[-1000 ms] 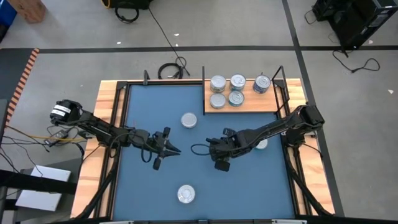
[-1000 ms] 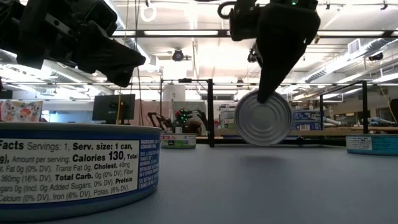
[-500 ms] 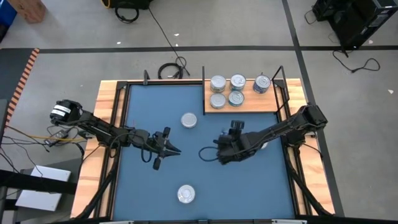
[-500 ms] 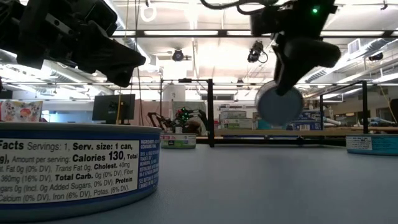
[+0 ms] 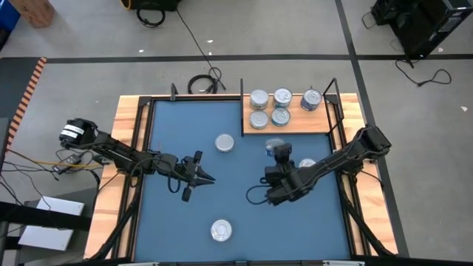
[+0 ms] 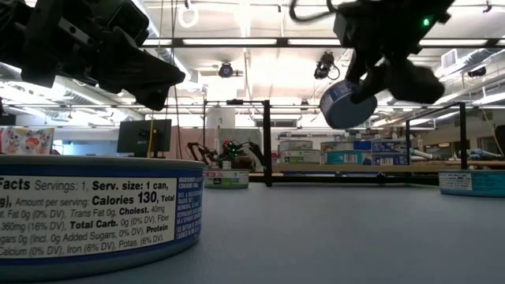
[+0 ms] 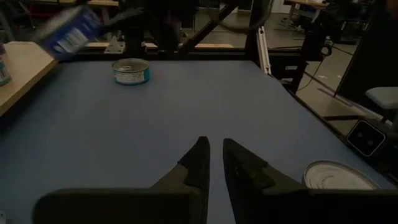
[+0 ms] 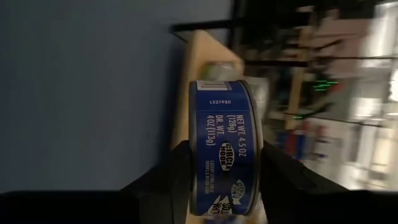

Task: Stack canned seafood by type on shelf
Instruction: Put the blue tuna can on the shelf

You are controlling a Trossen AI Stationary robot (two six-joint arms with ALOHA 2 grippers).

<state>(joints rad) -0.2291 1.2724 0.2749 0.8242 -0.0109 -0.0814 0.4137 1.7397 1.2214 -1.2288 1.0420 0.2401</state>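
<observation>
A grey concrete floor (image 5: 295, 44) is seen around the table, crossed by dark tape lines (image 5: 353, 44) and a loose black cable (image 5: 194, 44). A cardboard box (image 5: 33, 10) is set in one corner. Overhead — in the low view — long ceiling strip lights (image 6: 237, 42) are lit, and a dark monitor (image 6: 144, 136) is placed beyond.

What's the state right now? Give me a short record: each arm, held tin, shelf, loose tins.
right gripper: raised above the mat, fingers shut on a tin, near the shelf
held tin: blue label, tilted, off the mat
left gripper: waiting over the blue mat, fingers nearly closed, empty
shelf: more than five tins on it, some stacked
loose tins: three on the mat, at and, the last partly under the right arm
</observation>
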